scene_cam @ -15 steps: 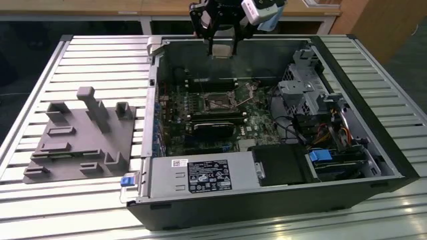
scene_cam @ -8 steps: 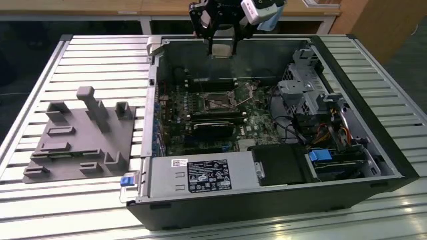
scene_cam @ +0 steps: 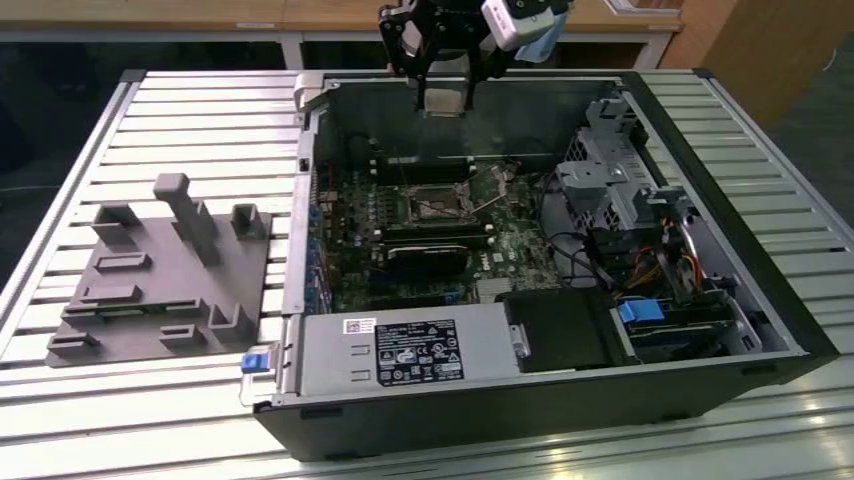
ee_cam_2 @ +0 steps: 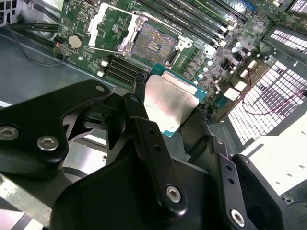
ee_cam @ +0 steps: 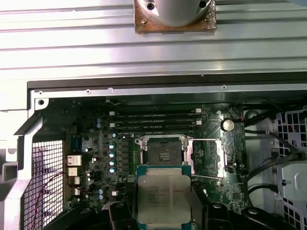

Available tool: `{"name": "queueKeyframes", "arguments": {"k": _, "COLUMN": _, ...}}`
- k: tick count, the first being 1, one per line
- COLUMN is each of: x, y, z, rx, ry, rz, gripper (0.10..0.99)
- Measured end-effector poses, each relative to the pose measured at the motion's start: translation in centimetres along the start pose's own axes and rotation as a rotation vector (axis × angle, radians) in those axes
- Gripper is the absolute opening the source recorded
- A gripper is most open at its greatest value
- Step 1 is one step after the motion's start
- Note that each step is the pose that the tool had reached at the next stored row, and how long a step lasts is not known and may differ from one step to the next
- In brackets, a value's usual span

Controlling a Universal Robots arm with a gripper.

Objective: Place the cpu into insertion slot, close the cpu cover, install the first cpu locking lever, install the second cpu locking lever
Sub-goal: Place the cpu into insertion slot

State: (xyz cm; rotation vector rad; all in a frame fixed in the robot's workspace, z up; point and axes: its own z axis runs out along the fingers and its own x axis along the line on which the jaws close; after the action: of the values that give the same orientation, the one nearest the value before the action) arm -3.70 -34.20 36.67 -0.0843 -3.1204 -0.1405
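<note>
"Where is the cpu (ee_cam_2: 170, 103)?"
"The gripper (ee_cam_2: 169, 96) pinches it by two edges, high over the computer case (scene_cam: 534, 420)."
"And the insertion slot (ee_cam: 164, 154)?"
"Right below, bare. The cpu cover (ee_cam: 189, 158) is flipped open."

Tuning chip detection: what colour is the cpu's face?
The cpu is silvery-grey; best in the first wrist view.

You are viewing an open computer case (scene_cam: 534, 425) lying at frame centre on a slatted metal table (scene_cam: 200, 110). A grey fixture block (scene_cam: 160, 290) is sitting at centre left. A labelled power supply (scene_cam: 400, 352) is occupying the lower centre, and a blue-tabbed drive bay (scene_cam: 645, 312) is sitting to its right.
</note>
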Motion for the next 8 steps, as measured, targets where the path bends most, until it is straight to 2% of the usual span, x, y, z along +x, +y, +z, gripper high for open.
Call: {"name": "queueKeyframes", "arguments": {"k": 8, "x": 0.00, "y": 0.00, "z": 0.00, "rx": 0.000, "ry": -0.0013, "rz": 0.014, "gripper": 0.537}}
